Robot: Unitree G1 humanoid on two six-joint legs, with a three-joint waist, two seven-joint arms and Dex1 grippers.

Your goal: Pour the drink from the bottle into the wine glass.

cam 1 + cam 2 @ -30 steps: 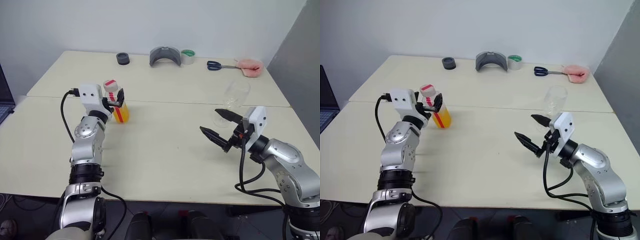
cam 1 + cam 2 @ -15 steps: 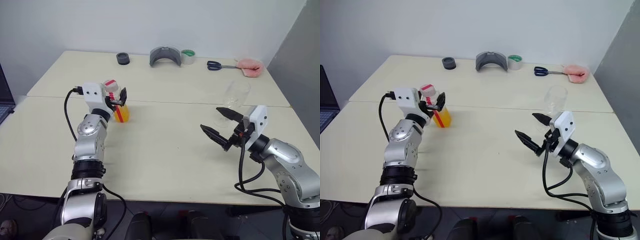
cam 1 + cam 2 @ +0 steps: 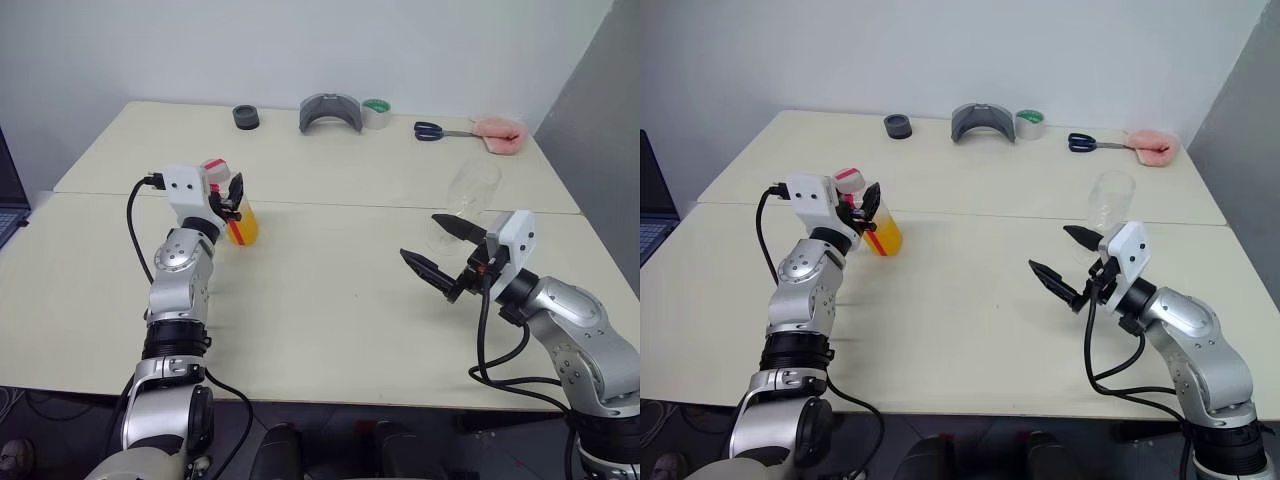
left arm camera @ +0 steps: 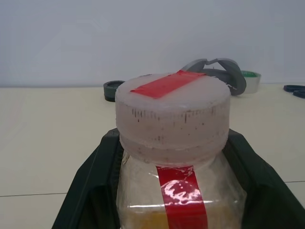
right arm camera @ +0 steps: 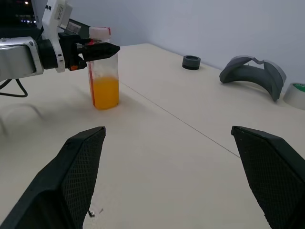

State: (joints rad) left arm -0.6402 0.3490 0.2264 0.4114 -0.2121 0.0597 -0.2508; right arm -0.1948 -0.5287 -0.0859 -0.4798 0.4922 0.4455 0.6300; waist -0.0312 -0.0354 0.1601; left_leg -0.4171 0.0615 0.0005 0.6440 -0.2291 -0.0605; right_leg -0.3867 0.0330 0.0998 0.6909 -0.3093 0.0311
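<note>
Bottle point(image 3: 236, 205), small clear plastic with orange drink point(image 3: 243, 229), is pinched by left gripper point(image 3: 232, 192); right gripper point(image 3: 436, 249) fingers spread wide.

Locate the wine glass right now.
The wine glass stands on the table's right side, just beyond the open right hand, and nearer than the scissors.
</note>
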